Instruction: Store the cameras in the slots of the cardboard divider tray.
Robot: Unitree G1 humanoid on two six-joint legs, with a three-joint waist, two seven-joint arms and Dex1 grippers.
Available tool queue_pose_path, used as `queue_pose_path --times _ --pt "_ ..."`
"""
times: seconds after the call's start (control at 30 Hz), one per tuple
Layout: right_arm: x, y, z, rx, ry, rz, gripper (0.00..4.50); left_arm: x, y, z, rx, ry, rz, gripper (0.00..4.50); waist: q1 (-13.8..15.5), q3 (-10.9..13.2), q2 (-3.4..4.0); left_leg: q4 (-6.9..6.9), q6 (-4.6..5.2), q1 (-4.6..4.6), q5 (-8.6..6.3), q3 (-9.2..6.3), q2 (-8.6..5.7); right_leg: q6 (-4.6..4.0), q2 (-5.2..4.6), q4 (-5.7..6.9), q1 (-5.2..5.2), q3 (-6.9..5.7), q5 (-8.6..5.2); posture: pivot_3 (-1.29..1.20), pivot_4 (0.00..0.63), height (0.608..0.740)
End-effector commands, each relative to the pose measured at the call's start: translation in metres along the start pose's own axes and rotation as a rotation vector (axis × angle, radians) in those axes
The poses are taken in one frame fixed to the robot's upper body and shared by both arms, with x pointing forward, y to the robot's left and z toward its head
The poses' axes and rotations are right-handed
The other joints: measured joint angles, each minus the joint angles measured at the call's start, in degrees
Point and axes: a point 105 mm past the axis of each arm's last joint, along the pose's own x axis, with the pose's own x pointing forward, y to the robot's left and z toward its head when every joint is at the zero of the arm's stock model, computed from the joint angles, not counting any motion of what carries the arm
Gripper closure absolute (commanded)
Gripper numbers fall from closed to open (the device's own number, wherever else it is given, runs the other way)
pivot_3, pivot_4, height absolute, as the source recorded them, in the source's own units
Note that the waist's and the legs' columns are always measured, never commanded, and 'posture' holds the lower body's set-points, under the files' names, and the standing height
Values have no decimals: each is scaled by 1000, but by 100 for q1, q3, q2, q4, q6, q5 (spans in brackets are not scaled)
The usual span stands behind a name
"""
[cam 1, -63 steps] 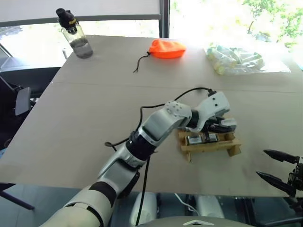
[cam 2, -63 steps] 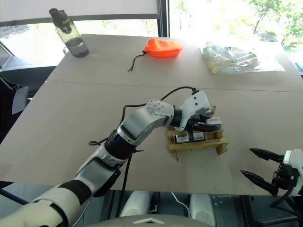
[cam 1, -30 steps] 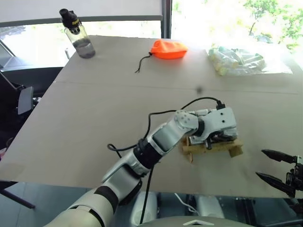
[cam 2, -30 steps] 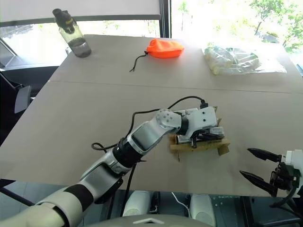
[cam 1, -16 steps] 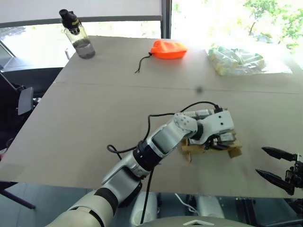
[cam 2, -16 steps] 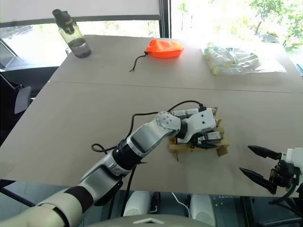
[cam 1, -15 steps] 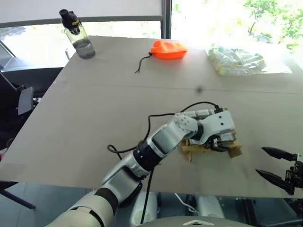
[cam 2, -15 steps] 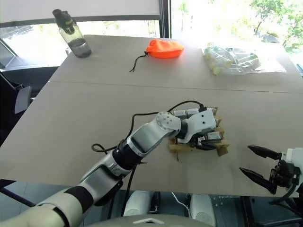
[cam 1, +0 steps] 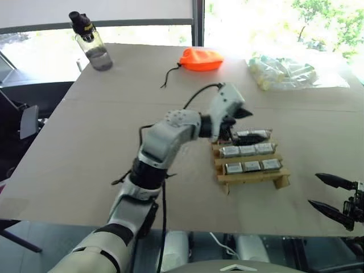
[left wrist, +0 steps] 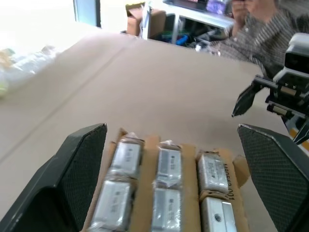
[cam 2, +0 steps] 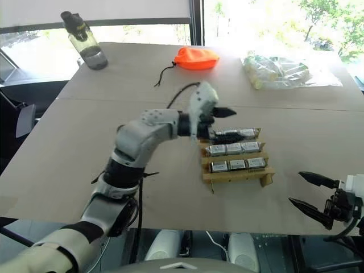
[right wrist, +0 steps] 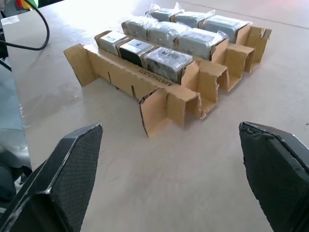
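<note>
- Near the table's front edge, right of centre: cardboard divider tray (cam 1: 250, 176), three rows of three slots.
- All nine slots hold cameras (cam 1: 249, 150), lying flat and mostly silver-grey.
- My left hand (cam 1: 245, 124) hangs over the tray's far row, fingers spread wide, gripping nothing.
- My right hand (cam 1: 329, 194) sits over the table's front right part, fingers wide apart, empty, pointing at the tray.
- Far edge: bottle (cam 1: 91, 42) at left corner, orange pouch (cam 1: 201, 58) mid, clear bag (cam 1: 287, 71) right.

Cameras (cam 2: 234, 149) apparently fill the tray (cam 2: 236, 176) slots
</note>
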Motion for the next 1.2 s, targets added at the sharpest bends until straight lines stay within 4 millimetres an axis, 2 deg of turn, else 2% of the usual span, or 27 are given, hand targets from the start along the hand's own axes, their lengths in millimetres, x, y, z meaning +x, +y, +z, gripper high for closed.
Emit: queue_pose_path --times 0.03,0.07,0.17,0.23,0.33,0.4,0.53,0.63,0.93,1.2 --pt "-3 -3 6 -25 -14 3 0 -36 4 6 34 -66 69 11 -3 0 1 -1 0 0 0 0 0 0 0 0 0 0 0 0 150 726" --pt "-3 -4 5 -25 -14 4 0 -42 5 4 34 -63 86 11 0 0 1 -2 0 1 0 0 0 0 0 -1 0 0 0 0 150 726" --pt "2 -6 4 -18 -23 14 0 -91 14 -51 -116 106 257 11 -44 -5 9 -1 -1 3 0 2 0 0 0 -1 0 -5 0 0 150 726" --pt "4 -8 2 -16 -27 18 0 -112 13 -70 -136 147 334 11 -65 -2 4 -8 -1 10 0 8 18 0 -5 2 2 5 -1 0 150 726" --pt "5 -12 -3 -2 -24 18 0 -147 1 -102 -173 189 435 11 -72 1 -3 -5 -1 4 0 5 23 0 -6 1 1 0 -1 0 150 726" --pt "4 -13 -6 9 -15 29 0 -158 -9 -116 -161 234 459 11 -104 -3 -8 -1 -1 3 -1 6 24 0 -6 -2 0 -4 -1 0 150 726" --pt "6 -21 -5 1 -6 53 0 -168 -29 -122 -147 220 480 11 -88 -7 -2 -2 -1 6 -1 4 27 -2 -6 -1 2 -7 -1 0 150 726" --pt "8 -27 -4 -10 2 68 0 -173 -36 -127 -117 218 502 11 -105 -9 -1 -3 2 10 -3 8 28 -3 -6 1 2 0 -1 0 150 726" --pt "1 -36 -13 -36 41 41 0 -173 -37 -128 -85 160 532 11 -101 -10 1 -5 15 9 -11 16 29 -3 -3 1 2 -6 0 0 150 726" --pt "-3 -36 -17 -71 61 38 0 -170 -37 -128 -58 143 484 11 -109 -10 2 -6 16 13 -11 22 32 -3 0 1 1 -14 0 0 150 726"
